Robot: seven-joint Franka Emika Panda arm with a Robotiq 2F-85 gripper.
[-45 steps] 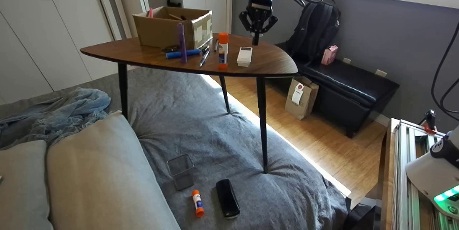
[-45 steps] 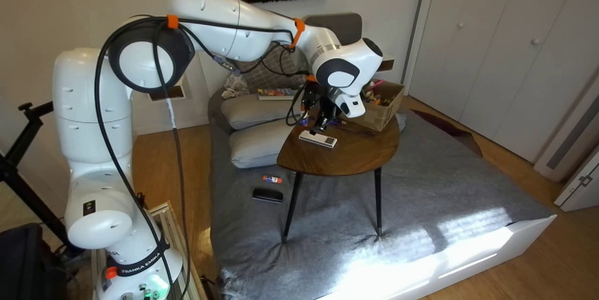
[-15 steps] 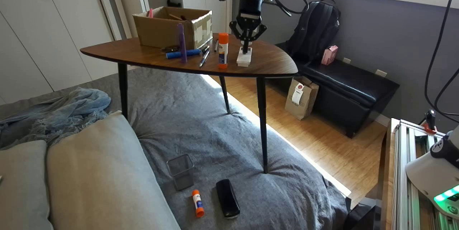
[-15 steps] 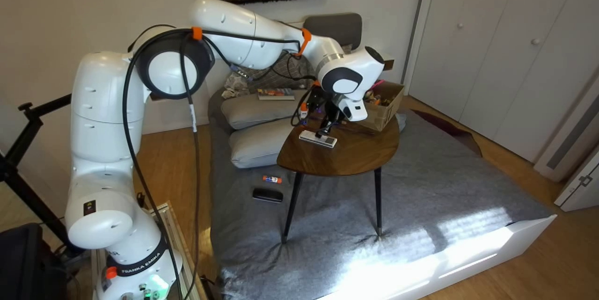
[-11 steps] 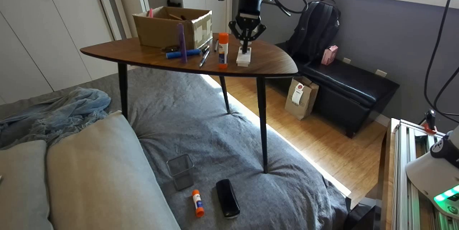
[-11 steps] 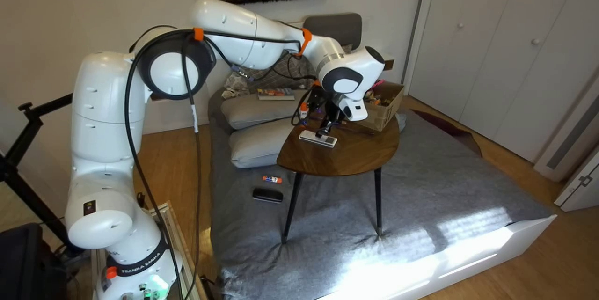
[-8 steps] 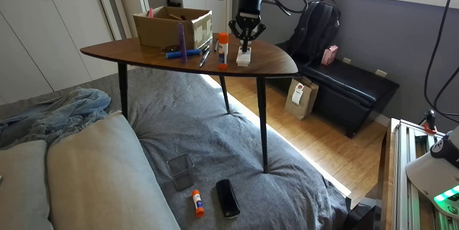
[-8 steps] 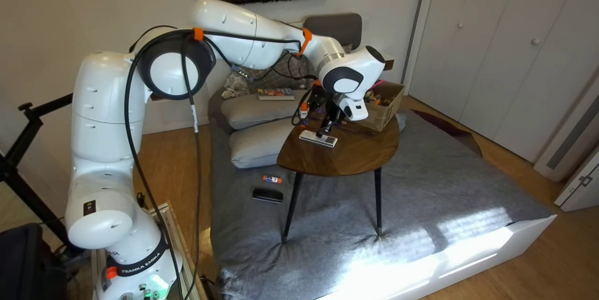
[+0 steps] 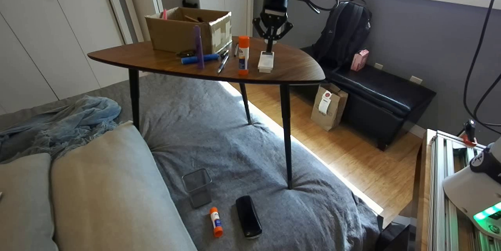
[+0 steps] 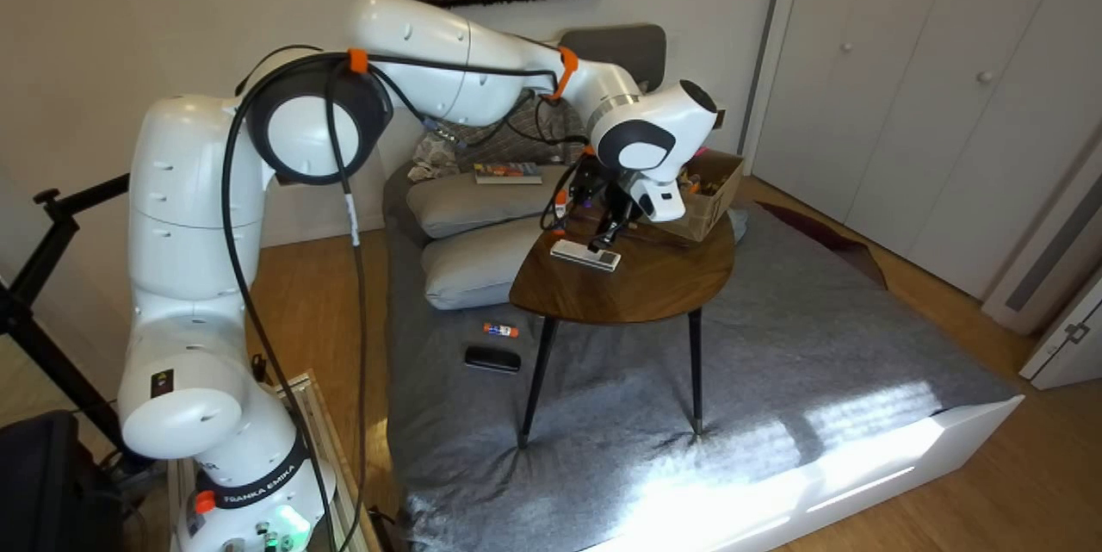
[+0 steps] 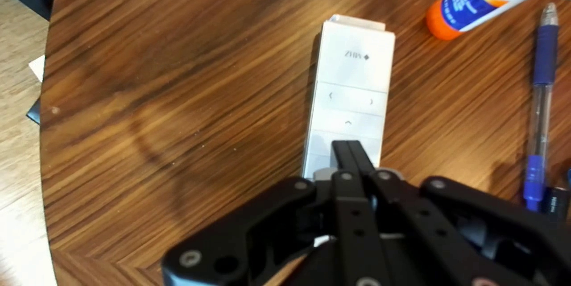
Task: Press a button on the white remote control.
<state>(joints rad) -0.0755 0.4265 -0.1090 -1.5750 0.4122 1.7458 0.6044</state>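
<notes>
The white remote control lies flat on the brown wooden table; it also shows in an exterior view. In the wrist view the remote has printed arrow marks and thin button lines; its near end is hidden under my gripper. My gripper is shut and empty, its two black fingertips side by side over the remote's face, just nearer than the up-arrow mark. In both exterior views the gripper points down at the remote. I cannot tell whether the tips touch it.
A glue stick stands upright beside the remote. A pen, a blue marker and an upright purple marker are further off. The cardboard box stands behind them. The table's edge curves close by.
Over the earlier frames my gripper came down onto the remote and stayed there. Since half a second ago it has shifted only slightly over the remote. The remote appears still.
</notes>
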